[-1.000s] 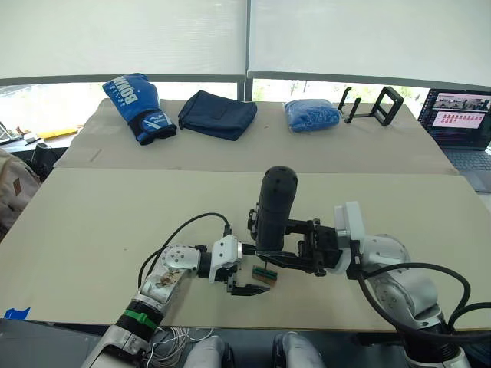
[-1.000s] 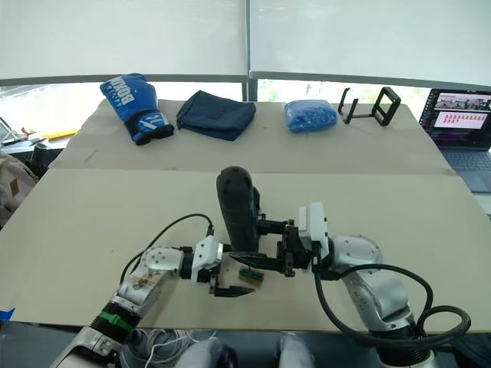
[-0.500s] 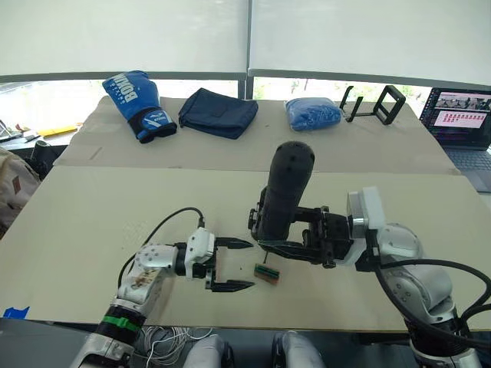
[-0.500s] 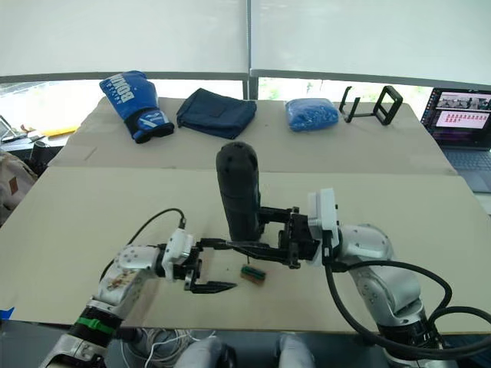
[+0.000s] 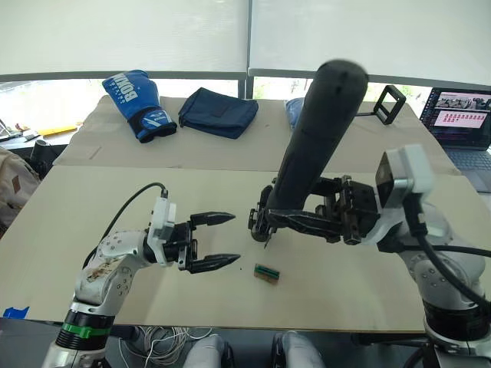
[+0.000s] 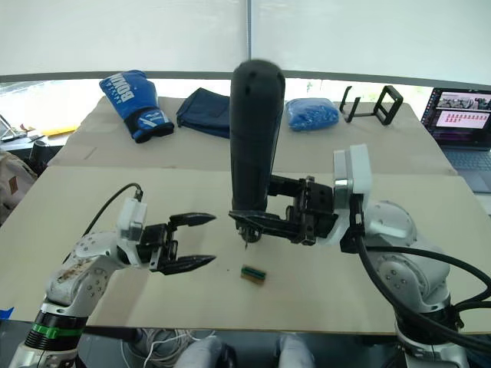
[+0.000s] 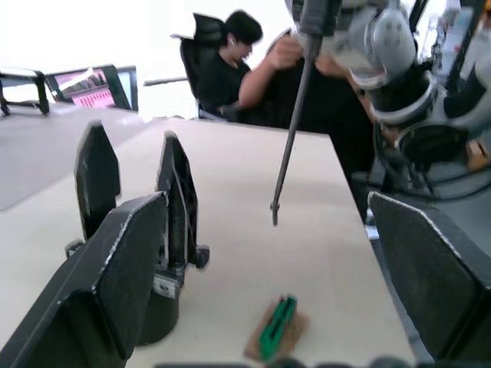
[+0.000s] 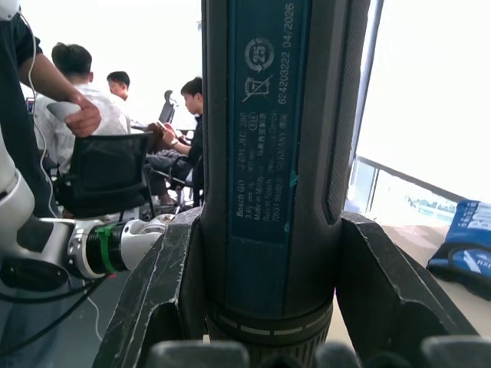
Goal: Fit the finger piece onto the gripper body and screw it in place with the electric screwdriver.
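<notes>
Right pincer (image 5: 307,222) clamped on long black cylindrical electric screwdriver (image 5: 314,138), upright, bit above bench (image 5: 92,215); small black gripper body (image 7: 173,230) stands beyond spread-apart left pincer (image 5: 215,241) fingers.

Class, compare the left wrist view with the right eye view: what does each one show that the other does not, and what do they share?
Left wrist view: the gripper body standing upright on the table, seen close, and a seated person beyond the table.
Right eye view: the blue boxing glove, the dark cloth, the blue bag, and the electric screwdriver held upright in the right gripper.
Shared: the screwdriver's thin bit, the small green block, the open left gripper and the laptop.
</notes>
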`<action>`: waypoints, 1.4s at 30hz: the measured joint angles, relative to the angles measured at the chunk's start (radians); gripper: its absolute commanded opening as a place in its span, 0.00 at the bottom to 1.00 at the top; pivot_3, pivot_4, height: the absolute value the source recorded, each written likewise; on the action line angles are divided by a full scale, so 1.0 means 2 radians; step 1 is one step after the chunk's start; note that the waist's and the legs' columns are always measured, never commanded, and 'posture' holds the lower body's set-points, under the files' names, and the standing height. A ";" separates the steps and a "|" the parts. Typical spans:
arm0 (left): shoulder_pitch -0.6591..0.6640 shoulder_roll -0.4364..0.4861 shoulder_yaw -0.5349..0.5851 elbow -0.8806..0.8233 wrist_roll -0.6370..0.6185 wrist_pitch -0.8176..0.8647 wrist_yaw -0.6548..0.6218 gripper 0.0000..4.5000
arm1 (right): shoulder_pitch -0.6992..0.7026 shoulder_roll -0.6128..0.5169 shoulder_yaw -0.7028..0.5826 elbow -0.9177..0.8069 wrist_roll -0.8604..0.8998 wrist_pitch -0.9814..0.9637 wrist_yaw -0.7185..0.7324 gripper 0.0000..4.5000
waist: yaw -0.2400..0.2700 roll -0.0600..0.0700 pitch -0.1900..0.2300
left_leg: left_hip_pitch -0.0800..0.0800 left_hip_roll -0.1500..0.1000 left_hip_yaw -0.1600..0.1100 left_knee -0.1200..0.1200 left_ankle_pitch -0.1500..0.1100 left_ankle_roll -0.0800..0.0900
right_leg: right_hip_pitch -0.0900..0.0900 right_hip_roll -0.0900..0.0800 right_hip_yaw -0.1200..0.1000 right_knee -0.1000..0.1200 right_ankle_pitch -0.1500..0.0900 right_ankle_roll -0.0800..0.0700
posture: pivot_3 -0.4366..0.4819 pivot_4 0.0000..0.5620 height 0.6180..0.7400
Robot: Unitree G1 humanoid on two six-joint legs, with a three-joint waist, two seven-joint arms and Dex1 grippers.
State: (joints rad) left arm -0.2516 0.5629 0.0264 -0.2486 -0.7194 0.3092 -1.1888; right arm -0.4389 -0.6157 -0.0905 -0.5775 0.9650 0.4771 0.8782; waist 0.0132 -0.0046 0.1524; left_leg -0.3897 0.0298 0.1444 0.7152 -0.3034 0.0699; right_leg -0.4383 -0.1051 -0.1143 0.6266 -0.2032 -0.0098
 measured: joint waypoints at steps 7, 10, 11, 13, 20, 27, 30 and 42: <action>-0.011 0.020 -0.006 0.035 0.068 -0.003 0.040 0.98 | -0.008 -0.014 -0.008 0.001 0.010 0.007 -0.003 0.43 | -0.002 0.000 0.000 | 0.000 0.000 0.001 0.000 0.001 -0.001 | 0.000 0.003 0.001 0.000 0.000 0.000 | 0.48 0.27 1.00; 0.000 0.012 -0.029 0.073 0.119 -0.027 0.053 0.98 | -0.010 -0.018 -0.009 0.001 0.011 0.007 -0.003 0.43 | -0.001 0.000 0.000 | 0.000 0.000 0.001 0.000 0.001 -0.001 | 0.000 0.003 0.001 0.000 0.000 0.000 | 0.48 0.27 1.00; 0.003 0.003 -0.037 0.085 0.133 -0.037 0.059 0.98 | -0.011 -0.019 -0.009 0.001 0.011 0.007 -0.004 0.43 | -0.001 0.000 0.000 | 0.000 0.000 0.001 0.000 0.000 -0.001 | 0.000 0.003 0.001 0.000 0.000 0.000 | 0.48 0.27 1.00; 0.006 -0.013 -0.053 0.102 0.155 -0.048 0.069 0.98 | -0.015 -0.019 -0.010 0.001 0.013 0.008 -0.005 0.43 | 0.000 0.000 0.000 | 0.000 0.000 0.001 0.000 0.000 -0.001 | 0.000 0.003 0.001 0.000 0.000 0.000 | 0.48 0.27 1.00; -0.032 -0.084 -0.101 0.156 0.218 -0.063 0.123 0.98 | -0.023 -0.024 -0.011 0.001 0.018 0.017 -0.008 0.43 | 0.000 -0.001 0.000 | 0.000 0.000 0.001 0.000 0.000 -0.001 | 0.000 0.002 0.001 0.000 0.000 0.000 | 0.48 0.27 1.00; -0.067 -0.116 -0.116 0.223 0.261 -0.079 0.152 0.98 | -0.023 -0.025 -0.011 0.001 0.018 0.018 -0.008 0.43 | -0.001 -0.001 0.000 | 0.000 0.000 0.001 0.000 0.000 -0.001 | 0.000 0.002 0.001 0.000 0.000 0.000 | 0.48 0.27 1.00; -0.073 -0.122 -0.116 0.234 0.267 -0.088 0.153 0.98 | -0.020 -0.029 -0.011 0.001 0.018 0.018 -0.008 0.43 | -0.001 -0.001 0.000 | 0.000 0.000 0.001 0.000 0.000 0.000 | 0.000 0.001 0.001 0.000 0.000 0.000 | 0.48 0.27 1.00; -0.084 -0.149 -0.124 0.253 0.280 -0.106 0.154 0.98 | 0.006 -0.030 -0.016 -0.001 0.013 0.018 -0.004 0.43 | 0.000 -0.001 0.000 | 0.000 0.000 0.000 0.000 0.000 0.000 | 0.000 0.000 0.000 0.000 0.000 0.000 | 0.48 0.27 1.00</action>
State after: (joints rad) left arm -0.4186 0.2655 -0.2224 0.2566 -0.1586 0.0974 -0.8817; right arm -0.4262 -0.6765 -0.1217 -0.5790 0.9917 0.5126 0.8706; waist 0.0124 -0.0064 0.1534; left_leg -0.3899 0.0295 0.1453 0.7152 -0.3032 0.0703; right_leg -0.4389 -0.1050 -0.1145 0.6273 -0.2027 -0.0095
